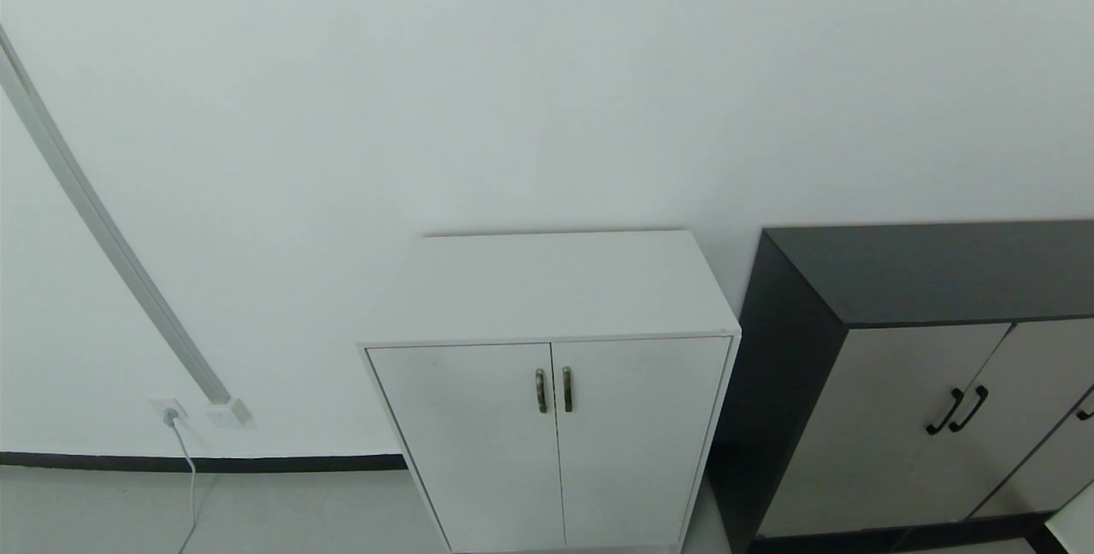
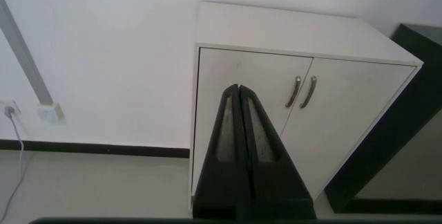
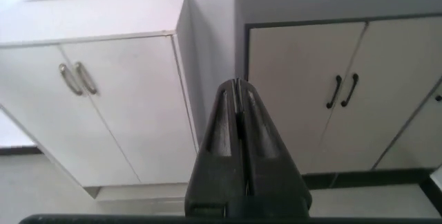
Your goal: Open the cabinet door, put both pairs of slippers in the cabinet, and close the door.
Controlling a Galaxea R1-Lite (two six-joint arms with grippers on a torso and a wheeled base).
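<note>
A white two-door cabinet (image 1: 555,417) stands against the wall with both doors closed. Two metal handles (image 1: 553,390) sit side by side at the centre seam. In the left wrist view my left gripper (image 2: 239,89) is shut and empty, held some way back from the white cabinet (image 2: 304,106), its tips in line with the left door. In the right wrist view my right gripper (image 3: 238,84) is shut and empty too, facing the gap between the white cabinet (image 3: 103,99) and the dark one.
A dark cabinet (image 1: 906,383) with pale doors and black handles stands close on the white cabinet's right. On the left, a grey conduit (image 1: 102,229) runs down the wall to a socket (image 1: 171,411) with a white cable. Open floor (image 1: 214,511) lies left of the cabinet.
</note>
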